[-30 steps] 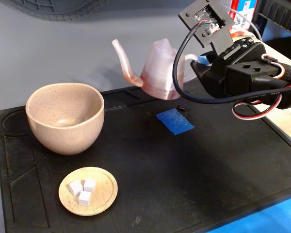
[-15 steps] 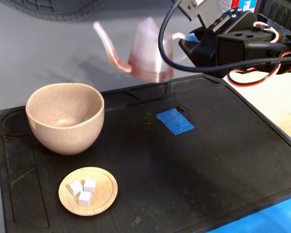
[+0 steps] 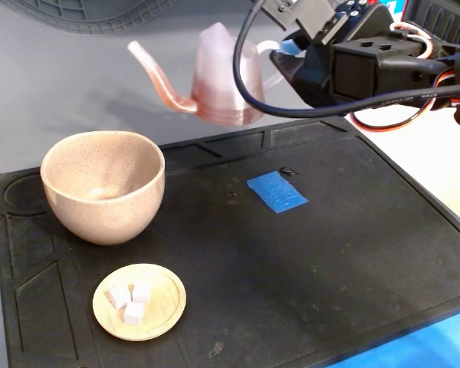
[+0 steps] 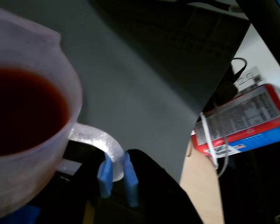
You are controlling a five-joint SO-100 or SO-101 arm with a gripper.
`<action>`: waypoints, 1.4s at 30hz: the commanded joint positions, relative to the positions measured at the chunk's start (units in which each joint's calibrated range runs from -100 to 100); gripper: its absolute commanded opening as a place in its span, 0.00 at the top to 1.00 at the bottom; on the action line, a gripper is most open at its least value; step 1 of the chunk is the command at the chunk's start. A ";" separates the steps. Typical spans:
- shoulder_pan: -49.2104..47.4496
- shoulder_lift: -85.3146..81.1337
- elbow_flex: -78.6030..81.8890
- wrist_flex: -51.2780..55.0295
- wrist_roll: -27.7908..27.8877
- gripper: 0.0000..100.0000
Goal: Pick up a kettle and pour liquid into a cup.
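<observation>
Wrist view – gripper clamps the kettle by its handle – liquid inside

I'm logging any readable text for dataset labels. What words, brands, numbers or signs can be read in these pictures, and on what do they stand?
Red, white and blue carton in the wrist view: a printed panel of small text and a barcode-like patch, all too blurred to read.
Kettle, cup, wooden dish, blue tape, black mat: no writing seen.
Nothing can be quoted.
</observation>
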 commanded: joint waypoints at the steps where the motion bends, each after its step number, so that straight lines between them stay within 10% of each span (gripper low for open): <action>1: 0.23 -3.36 -4.31 0.14 1.75 1.00; 42: -6.01 1.16 -13.38 0.05 24.90 0.99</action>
